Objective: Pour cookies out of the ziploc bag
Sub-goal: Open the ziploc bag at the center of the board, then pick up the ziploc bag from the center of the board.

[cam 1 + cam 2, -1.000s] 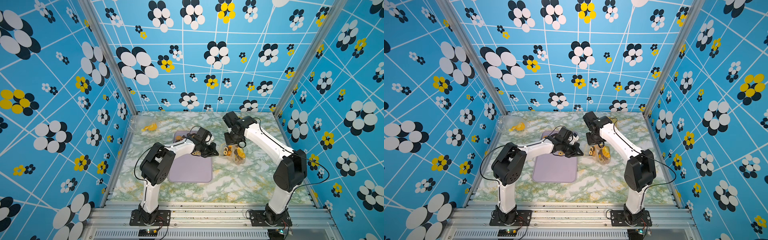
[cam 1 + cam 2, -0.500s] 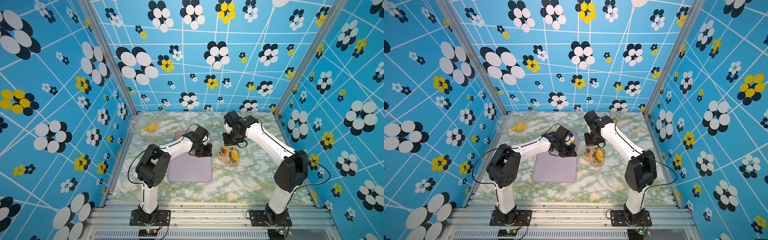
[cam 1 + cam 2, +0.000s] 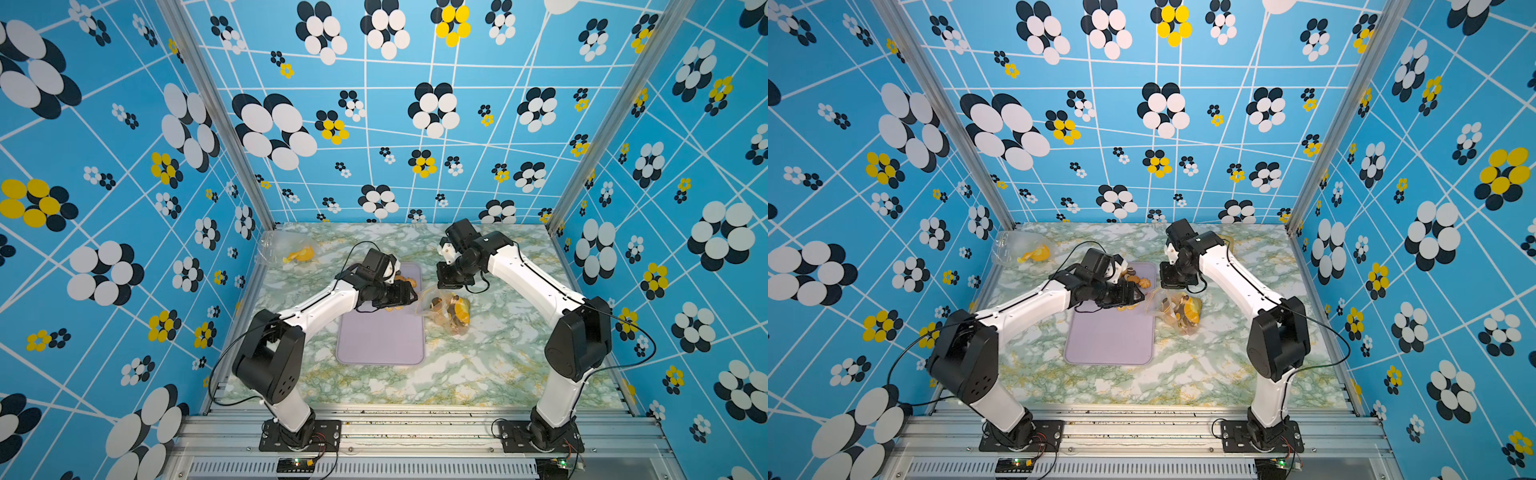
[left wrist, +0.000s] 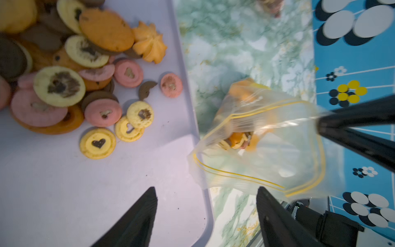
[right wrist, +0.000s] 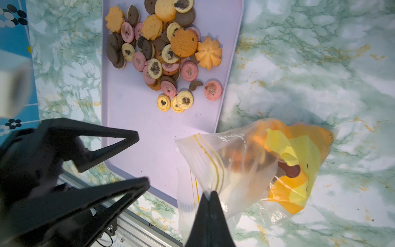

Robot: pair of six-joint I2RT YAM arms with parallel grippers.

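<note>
The left gripper [image 4: 205, 189] is hovering over the right edge of a lavender tray [image 3: 380, 345], which is lying in the middle of the marbled table [image 3: 478, 365]. Its two fingers are standing wide apart with nothing between them. The ziploc bag [image 4: 267, 139] is lying just beside this claw, on the side toward the table's right edge. The bag's yellow-lined mouth is gaping toward the tray and overlapping the tray's rim.

The right gripper [image 5: 210, 193] is reaching down from the far side. Its fingers are pressing together on the clear film of the ziploc bag [image 5: 245, 162] next to the zipper strip, holding that rim up. The loaded end is sagging toward the table.

Most of the cookies [image 5: 166, 53] are lying in a loose heap on the tray's far end, ahead of the left claw's fingertips and apart from them. They are pink, dark brown, yellow and orange rounds. A few more are sitting inside the bag beside the yellow and orange print on its film. In both top views the heap [image 3: 405, 279] is partly hidden behind the left wrist.
</note>
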